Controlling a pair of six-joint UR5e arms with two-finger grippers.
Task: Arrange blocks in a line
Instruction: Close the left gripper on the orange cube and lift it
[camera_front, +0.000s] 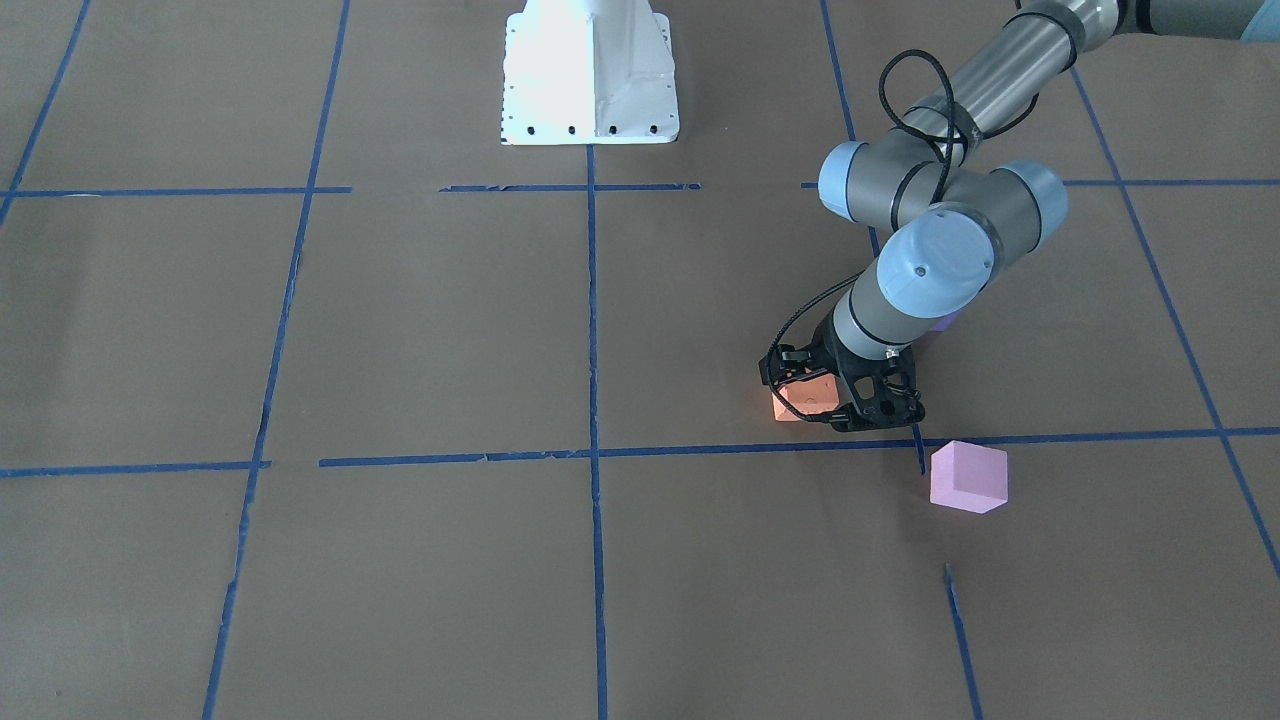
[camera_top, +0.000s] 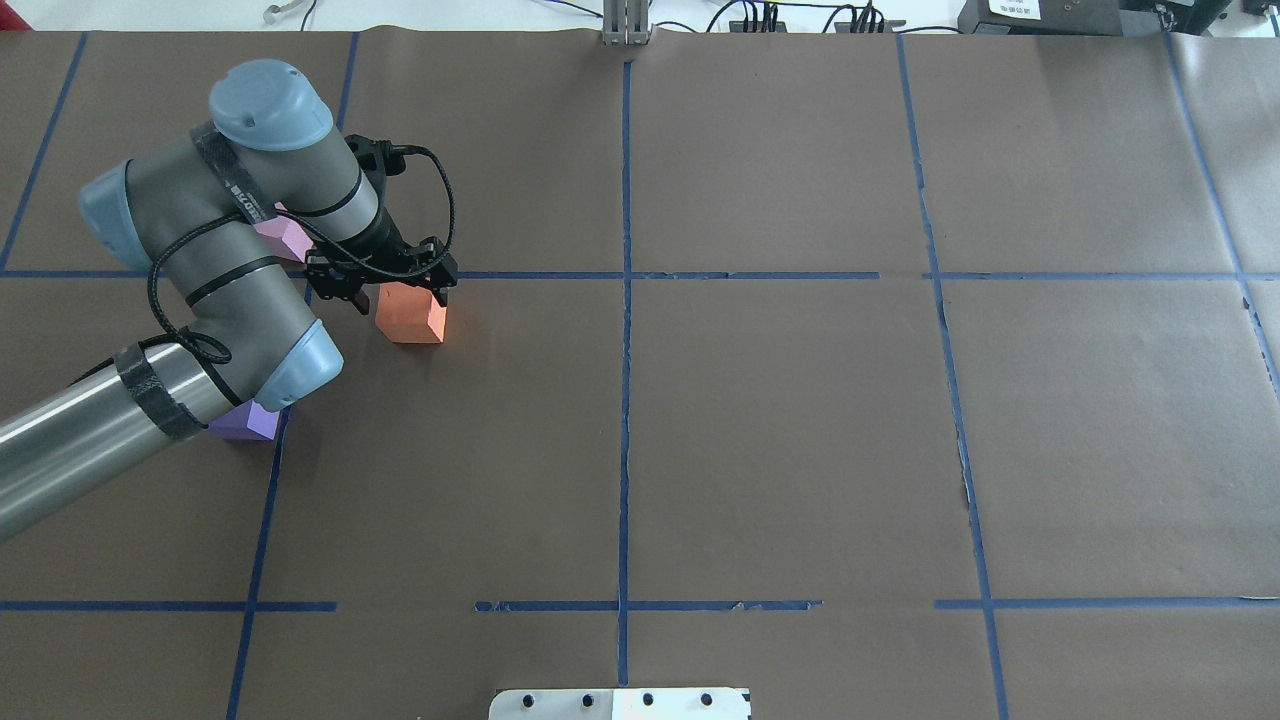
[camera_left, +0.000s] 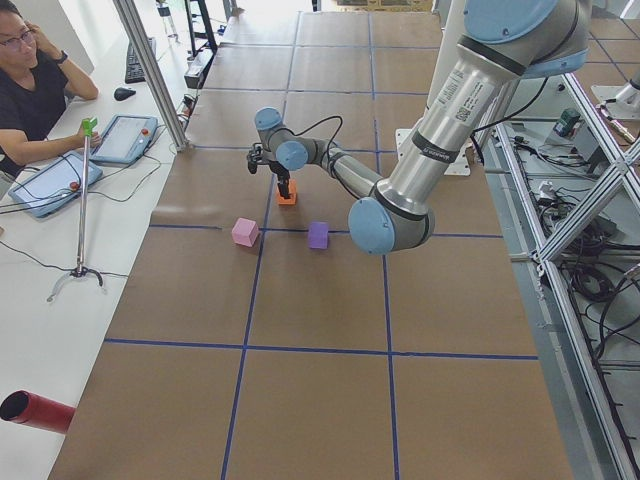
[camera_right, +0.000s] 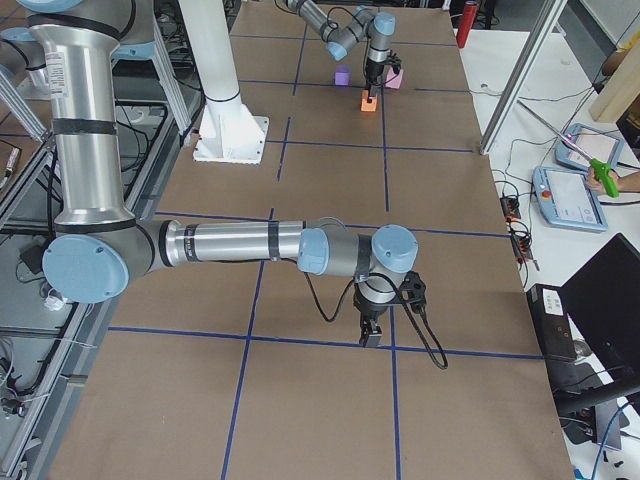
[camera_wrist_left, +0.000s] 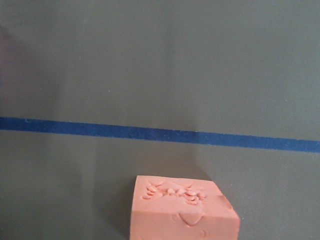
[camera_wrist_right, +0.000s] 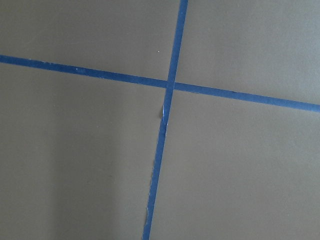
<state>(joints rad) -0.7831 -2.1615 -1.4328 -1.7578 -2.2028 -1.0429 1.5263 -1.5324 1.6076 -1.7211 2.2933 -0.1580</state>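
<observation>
Working on the orange block (camera_top: 408, 318) with the left gripper (camera_top: 398, 297): hanging low over it, spread wide, one finger to each side. Impossible to tell from any view whether touching the block yet. Sitting flat on the worktop (camera_top: 800, 450), in its left half, just on the near side of a blue tape line (camera_top: 540, 275), with shallow dents showing on the top face in the left wrist view.

Lying to the left of it: the pink block (camera_front: 968, 477) farther off and the violet block (camera_top: 245, 423) nearer, both well apart from the orange one and partly hidden under the arm (camera_top: 230, 250) in the overhead view. Judging by that layout, probably heading for the gap between those two.

Doing it well:
- Centring first, so as to be meeting two opposite flat faces at once, not corners.
- Squeezing gently, the block looking soft, going by the dents.
- Lifting clear instead of dragging across paper and tape.
- Keeping the block square while carrying it.
- Minding the arm's joints, passing right over the violet block.

Hanging well above a tape crossing near the right end, the right gripper (camera_right: 371, 338), seen only from the side: cannot tell whether spread or pressed together.
</observation>
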